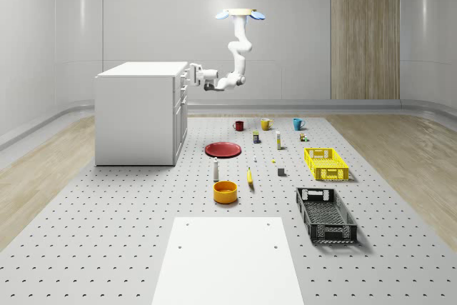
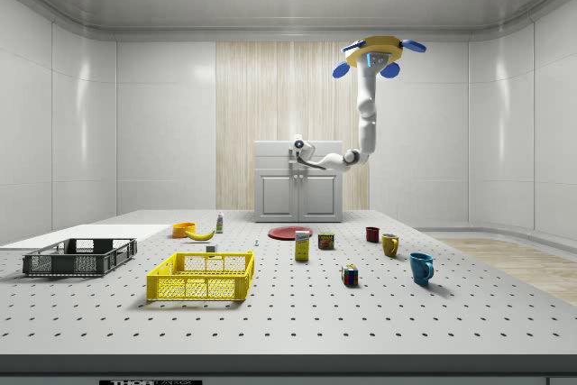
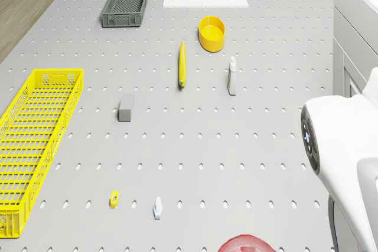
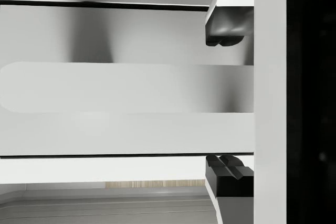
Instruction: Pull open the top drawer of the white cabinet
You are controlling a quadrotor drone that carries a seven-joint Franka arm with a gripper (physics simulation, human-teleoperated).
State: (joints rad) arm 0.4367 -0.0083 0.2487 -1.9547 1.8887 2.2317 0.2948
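Observation:
The white cabinet [image 1: 137, 113] stands at the whole-scene view's left, and the side view shows its front [image 2: 298, 194]. I hover as a drone [image 1: 240, 13] high above the floor, off the cabinet's front side, arm bent down toward it. My gripper [image 1: 191, 75] is at the top drawer's front [image 1: 183, 74], level with the cabinet top. In the wrist view the drawer's handle [image 4: 105, 87] runs as a pale bar between my two dark fingertips [image 4: 226, 31]. My gripper [image 4: 226, 100] is open, with one finger on each side of the bar and neither touching it.
On the perforated floor in front of the cabinet lie a red plate [image 1: 223, 149], a small bottle [image 1: 216, 170], an orange bowl [image 1: 225, 191] and a banana [image 1: 250, 176]. Mugs [image 1: 265, 124], a yellow basket [image 1: 326, 163] and a black basket [image 1: 325, 213] sit further right.

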